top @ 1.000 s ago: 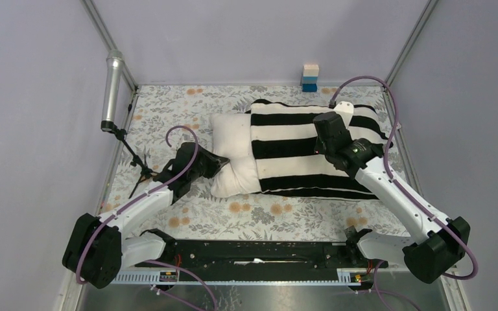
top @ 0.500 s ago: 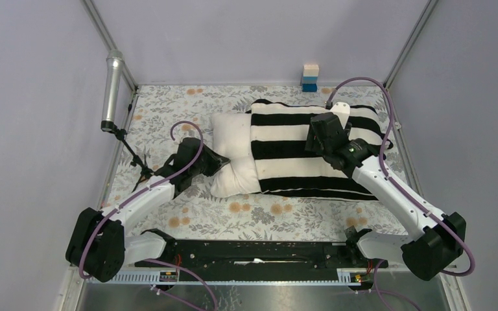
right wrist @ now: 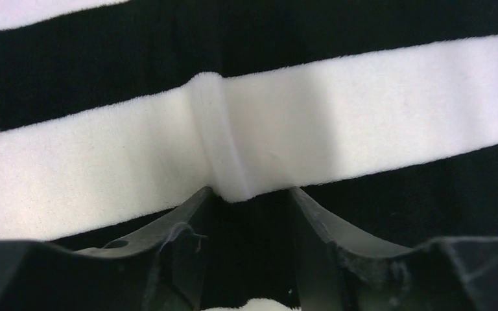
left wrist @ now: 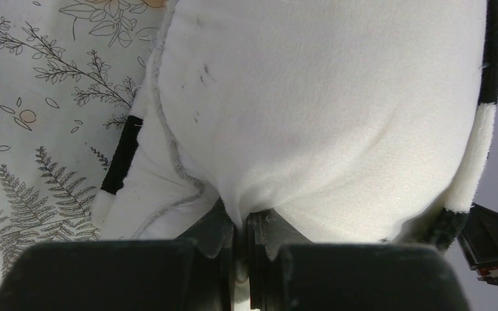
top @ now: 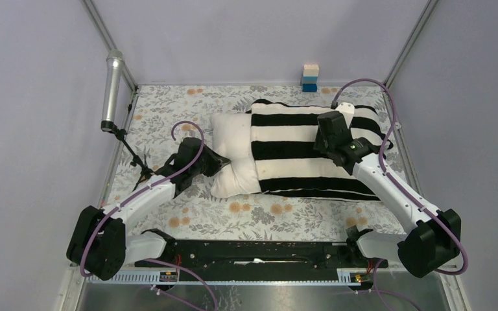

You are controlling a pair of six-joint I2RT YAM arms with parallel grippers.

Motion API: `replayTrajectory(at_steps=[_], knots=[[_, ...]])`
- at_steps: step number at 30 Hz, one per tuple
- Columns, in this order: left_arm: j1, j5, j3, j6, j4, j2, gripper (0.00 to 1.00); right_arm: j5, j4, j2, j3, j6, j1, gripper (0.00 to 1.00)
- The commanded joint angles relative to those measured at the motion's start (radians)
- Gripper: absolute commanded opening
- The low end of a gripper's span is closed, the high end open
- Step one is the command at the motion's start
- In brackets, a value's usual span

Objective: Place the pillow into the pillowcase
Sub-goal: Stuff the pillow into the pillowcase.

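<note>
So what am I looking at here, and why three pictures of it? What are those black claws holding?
You are seeing two robot arms, bolted side by side. The wide picture comes from a fixed camera overhead. The two close-ups come from a camera on each wrist. On the floral cloth lies a cream pillow, its left end poking out of a black-and-white striped pillowcase. The left gripper is pinched shut on the pillow's bare end. The right gripper is closing on a bunched ridge of the pillowcase.

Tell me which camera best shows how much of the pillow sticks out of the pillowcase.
Top external: the pillow sticks out of the left end of the pillowcase, with the overlap plainly visible. Left wrist shows mostly a cream close-up above the left pincer. Right wrist shows only stripes.
</note>
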Motion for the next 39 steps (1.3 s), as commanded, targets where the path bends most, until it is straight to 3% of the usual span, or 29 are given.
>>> replayTrajectory(at_steps=[1,4,5,9,13,15,23,30,34,39], knots=[[0.021,-0.028,0.001,0.031,-0.032,0.027,0.00,-0.089,0.044,-0.017,-0.032,0.017,-0.018,0.39],[0.020,-0.025,-0.004,0.029,-0.029,0.029,0.00,-0.134,0.047,-0.008,-0.018,0.036,-0.018,0.03],[0.020,-0.024,-0.007,0.028,-0.025,0.028,0.00,-0.160,0.050,-0.005,-0.007,0.045,-0.017,0.00],[-0.016,-0.020,-0.008,-0.007,0.004,0.026,0.00,-0.232,0.078,0.034,0.077,0.091,0.048,0.00],[-0.151,-0.050,0.053,-0.076,0.062,0.049,0.00,-0.227,0.087,0.190,0.279,0.103,0.295,0.00],[-0.189,-0.051,0.107,-0.097,0.072,0.082,0.00,-0.266,0.102,0.253,0.346,0.108,0.349,0.00],[-0.197,-0.067,0.194,-0.182,0.145,0.030,0.00,-0.321,0.144,0.296,0.310,0.095,0.332,0.00],[-0.282,-0.228,0.284,-0.049,0.143,-0.069,0.00,-0.304,0.134,0.364,0.315,0.091,0.273,0.00],[-0.273,-0.235,0.244,-0.068,0.023,0.034,0.00,-0.326,0.062,0.402,0.540,0.042,0.257,0.00],[-0.161,-0.147,0.115,-0.126,0.120,0.275,0.00,-0.371,-0.009,0.429,0.749,0.031,0.361,0.00]])
